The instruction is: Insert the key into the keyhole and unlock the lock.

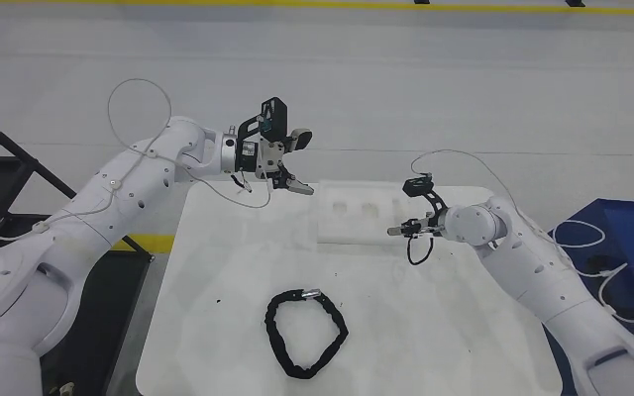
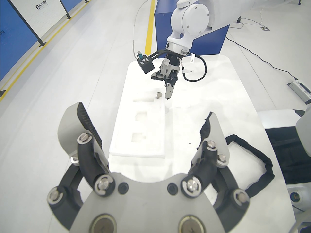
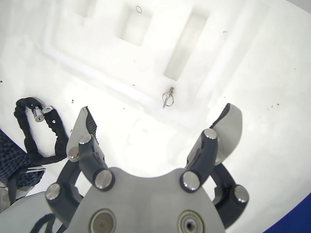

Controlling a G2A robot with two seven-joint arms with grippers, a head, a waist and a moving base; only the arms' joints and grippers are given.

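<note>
A small silver key [image 3: 168, 96] on a ring lies on the flat rim of a white foam tray [image 3: 226, 49], just off the end of the tray's long narrow recess. The right pincer [image 3: 158, 118] hangs over it, fingers spread wide and holding nothing. The black sleeved chain lock [image 1: 305, 333] lies as a closed loop on the white counter [image 1: 446, 327], nearer the robot and well apart from the tray, its silver lock cylinder [image 3: 38, 115] at the join. The left pincer [image 2: 145, 126] is also spread and empty, raised off the tray's other end.
</note>
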